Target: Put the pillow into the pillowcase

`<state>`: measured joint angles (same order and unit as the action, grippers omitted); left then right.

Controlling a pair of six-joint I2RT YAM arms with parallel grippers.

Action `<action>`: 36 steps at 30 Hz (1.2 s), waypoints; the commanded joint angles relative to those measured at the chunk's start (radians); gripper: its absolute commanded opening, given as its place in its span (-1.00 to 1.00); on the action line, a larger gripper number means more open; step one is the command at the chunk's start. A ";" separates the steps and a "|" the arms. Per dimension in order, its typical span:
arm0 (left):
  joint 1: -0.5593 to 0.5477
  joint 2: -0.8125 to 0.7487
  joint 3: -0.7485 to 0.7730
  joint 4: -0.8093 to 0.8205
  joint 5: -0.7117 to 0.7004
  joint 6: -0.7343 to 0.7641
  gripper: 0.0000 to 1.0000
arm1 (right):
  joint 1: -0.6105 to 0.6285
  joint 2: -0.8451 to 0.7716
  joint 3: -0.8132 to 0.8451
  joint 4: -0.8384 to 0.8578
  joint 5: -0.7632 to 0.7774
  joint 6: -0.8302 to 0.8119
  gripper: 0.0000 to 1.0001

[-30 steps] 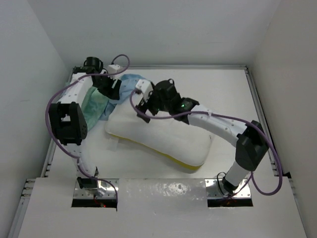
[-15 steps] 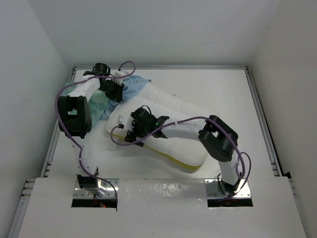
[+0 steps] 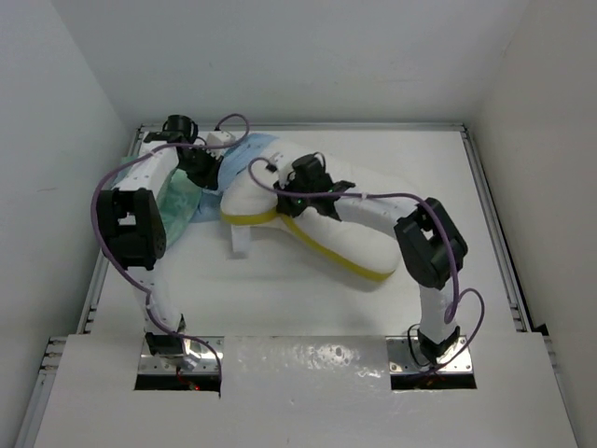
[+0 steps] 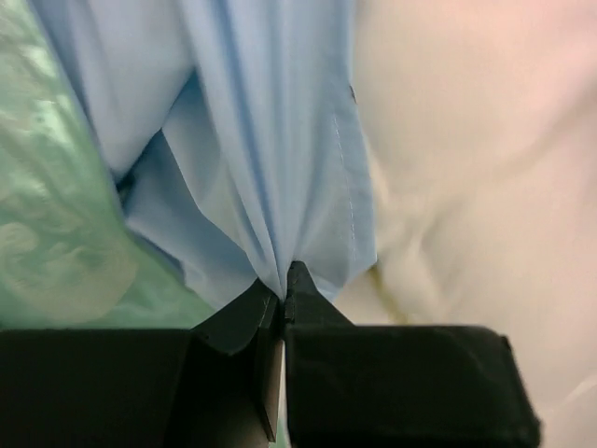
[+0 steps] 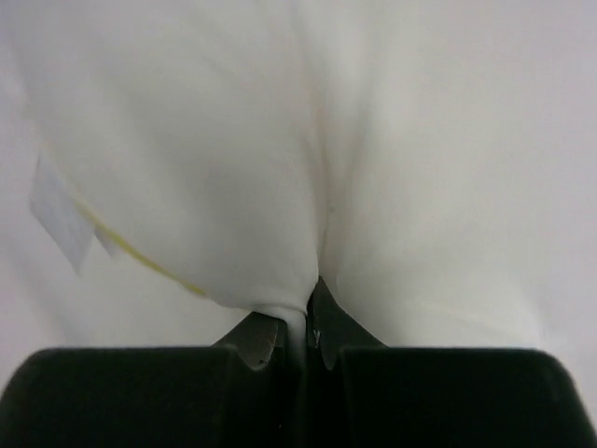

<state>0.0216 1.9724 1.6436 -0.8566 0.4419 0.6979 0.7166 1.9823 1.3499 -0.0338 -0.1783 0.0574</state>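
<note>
the pillow (image 3: 359, 245) is lying across the middle of the table (image 3: 308, 308), its left end raised and curled over so the yellow edge is showing. that end is pressing against the pillowcase (image 3: 244, 161), which is bunching in the far-left corner. to me the pillow is looking light, puffy and very squashy, so it is likely sagging wherever nothing supports it. a pinch of the cover near a corner seems the sensible hold. the right gripper (image 5: 306, 303) is doing that, jaws clamping a fold of white cover at the raised end. the pillowcase is looking thin, limp and slippery. the left gripper (image 4: 282, 285) is pinching a pleat of its light blue face just beside the pillow. whether that pleat is the opening's hem, i cannot tell.
</note>
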 commanded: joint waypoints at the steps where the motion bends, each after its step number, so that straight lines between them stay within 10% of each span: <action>1: 0.009 -0.113 -0.001 -0.131 -0.010 0.104 -1.00 | -0.111 -0.074 0.078 0.120 0.022 0.113 -1.00; 10: -0.003 -0.103 0.108 -0.461 0.208 0.322 -1.00 | -0.192 0.119 0.423 0.037 0.241 0.327 -1.00; 23: -0.012 -0.026 0.328 -0.463 0.779 0.161 -1.00 | -0.039 0.319 0.552 -0.060 0.418 0.331 -1.00; 31: 0.006 0.020 0.334 -0.463 0.526 0.066 -0.89 | 0.018 0.255 0.482 -0.029 0.358 0.313 -1.00; 34: 0.073 -0.013 0.328 -0.463 0.423 0.066 0.18 | 0.018 0.132 0.385 -0.043 0.183 0.190 0.43; 36: 0.135 -0.015 0.393 -0.450 0.416 0.042 0.78 | 0.015 0.051 0.256 0.006 0.183 0.135 0.98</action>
<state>0.0689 1.9972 1.9514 -1.3148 0.9020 0.7807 0.7307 2.2227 1.7039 -0.1104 0.0853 0.2802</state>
